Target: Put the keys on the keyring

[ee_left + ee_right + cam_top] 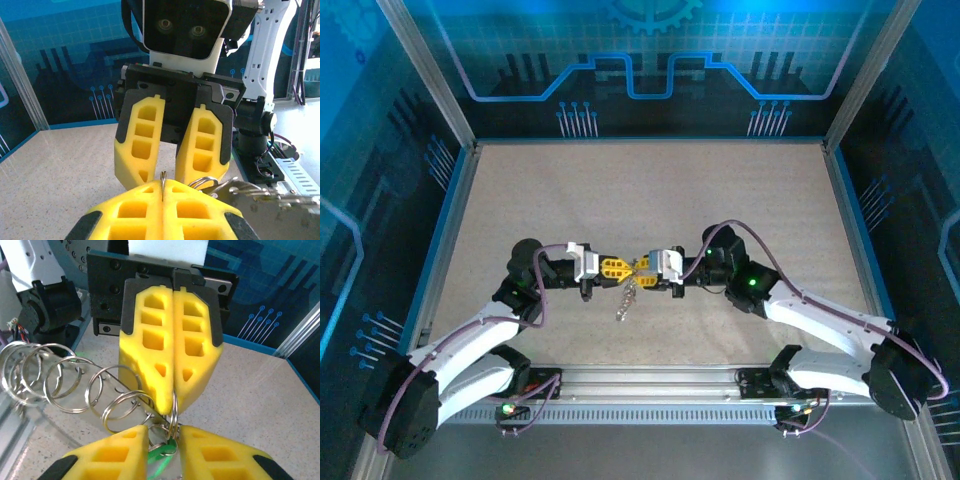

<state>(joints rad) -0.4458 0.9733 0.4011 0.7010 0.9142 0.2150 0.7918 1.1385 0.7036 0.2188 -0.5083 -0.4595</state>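
The keyring is a chain of linked silver rings that hangs below the point where both grippers meet in mid-air. My left gripper is shut on the thin edge of one ring. In the right wrist view that ring runs down from the left gripper into the gap of my right gripper. The right jaws stand apart around the ring and a green key head. More rings trail off to the left.
The beige table is walled by metal rails and blue panels. The arm bases sit on a rail at the near edge. Silver metal pieces hang to the right of the left fingers.
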